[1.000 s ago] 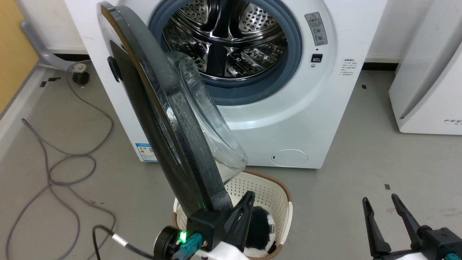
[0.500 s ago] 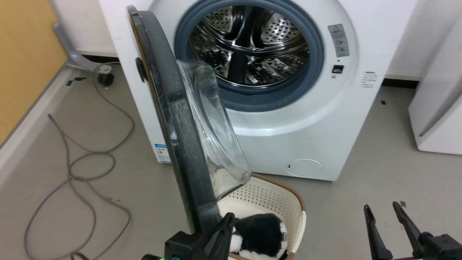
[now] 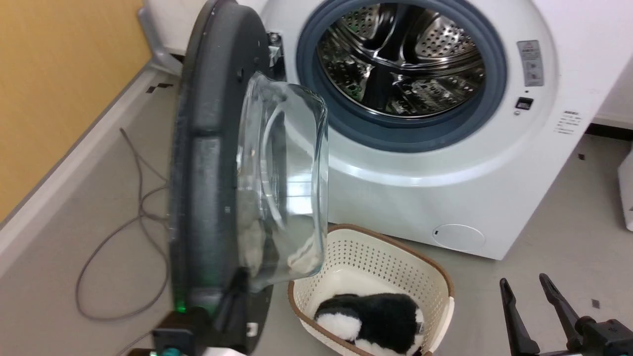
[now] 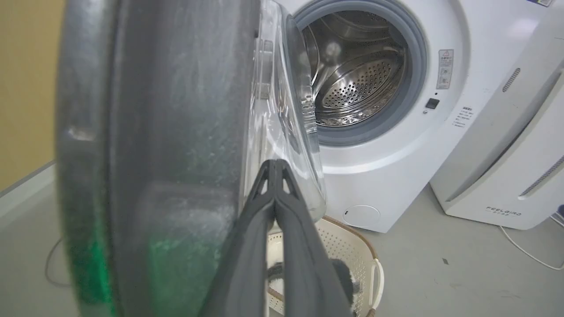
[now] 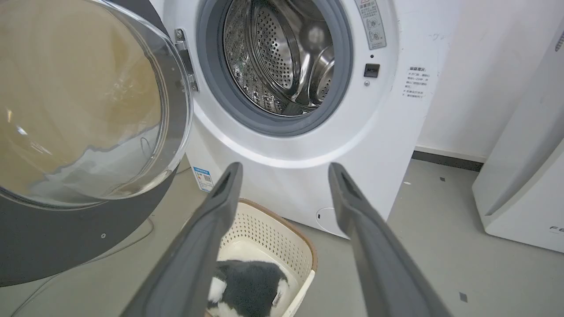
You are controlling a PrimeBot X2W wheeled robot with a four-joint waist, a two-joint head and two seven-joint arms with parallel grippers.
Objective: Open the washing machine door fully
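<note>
In the head view, the left pincer hid part of the lower rim of the washing machine door, and the bottom edge cut off its wrist. The door's top ran past the upper edge. The print on the warning label was too small to read. A grey cable passed out of sight behind the door.

I've got the left gripper with its 2 fingers pressed together along their length, tips meeting, pointing up and forward. The right gripper sits low on my right, 2 fingers spread apart, tips up.
</note>
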